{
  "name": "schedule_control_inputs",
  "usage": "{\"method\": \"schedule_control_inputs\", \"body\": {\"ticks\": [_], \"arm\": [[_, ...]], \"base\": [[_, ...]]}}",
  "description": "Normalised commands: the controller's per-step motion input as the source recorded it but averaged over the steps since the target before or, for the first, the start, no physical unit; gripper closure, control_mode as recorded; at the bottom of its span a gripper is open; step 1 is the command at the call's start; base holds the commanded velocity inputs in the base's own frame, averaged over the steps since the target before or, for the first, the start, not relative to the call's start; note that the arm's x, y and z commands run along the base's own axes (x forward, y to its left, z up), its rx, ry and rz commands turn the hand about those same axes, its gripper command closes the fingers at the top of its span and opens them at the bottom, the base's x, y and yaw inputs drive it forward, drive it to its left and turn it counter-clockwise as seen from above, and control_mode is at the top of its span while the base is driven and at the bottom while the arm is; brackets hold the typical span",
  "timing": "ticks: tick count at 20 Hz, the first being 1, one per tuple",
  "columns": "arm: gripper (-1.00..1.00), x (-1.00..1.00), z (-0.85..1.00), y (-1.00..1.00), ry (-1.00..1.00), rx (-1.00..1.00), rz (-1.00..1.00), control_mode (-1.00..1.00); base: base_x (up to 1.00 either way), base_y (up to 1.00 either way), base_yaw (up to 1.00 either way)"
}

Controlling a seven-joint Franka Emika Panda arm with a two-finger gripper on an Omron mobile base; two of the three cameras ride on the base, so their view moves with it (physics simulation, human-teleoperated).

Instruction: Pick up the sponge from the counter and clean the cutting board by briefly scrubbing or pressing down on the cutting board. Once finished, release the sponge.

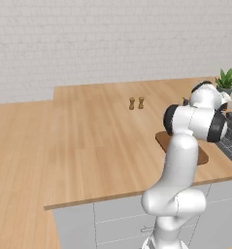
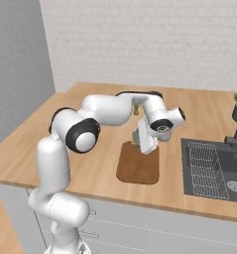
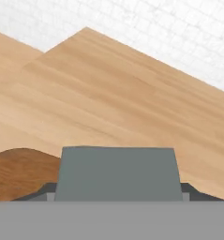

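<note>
In the hand view the grey-green sponge (image 3: 118,173) sits between my two dark fingertips (image 3: 44,190), so my gripper (image 3: 118,191) is shut on it. From the right base view, the gripper (image 2: 140,140) hangs tilted just above the far edge of the reddish-brown cutting board (image 2: 138,169), with the sponge (image 2: 136,136) at its tip. Whether the sponge touches the board cannot be told. The board (image 1: 162,140) lies near the front of the tan counter (image 1: 98,141), partly hidden behind my arm. A corner of the board (image 3: 17,173) shows at the lower left of the hand view.
Two small wooden shakers (image 1: 136,103) stand behind the board. A dark sink (image 2: 214,168) with a faucet (image 2: 236,135) is set into the counter to the right. A potted plant (image 1: 226,80) stands behind the sink. The counter's front edge (image 2: 140,204) runs just below the board.
</note>
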Motion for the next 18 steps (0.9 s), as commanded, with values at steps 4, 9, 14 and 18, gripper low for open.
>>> {"method": "schedule_control_inputs", "body": {"ticks": [4,9,14,18], "arm": [[1.00,-0.11,-0.92,-0.86,-0.09,0.03,-0.26,-1.00],[1.00,-0.72,-1.00,-0.45,0.12,0.00,-0.21,-1.00],[1.00,-0.02,-0.53,0.56,0.26,0.00,0.01,-1.00],[1.00,0.10,0.00,1.00,0.11,0.00,0.08,-1.00]], "base": [[0.00,0.00,0.00],[0.00,0.00,0.00],[0.00,0.00,0.00],[0.00,0.00,0.00]]}}
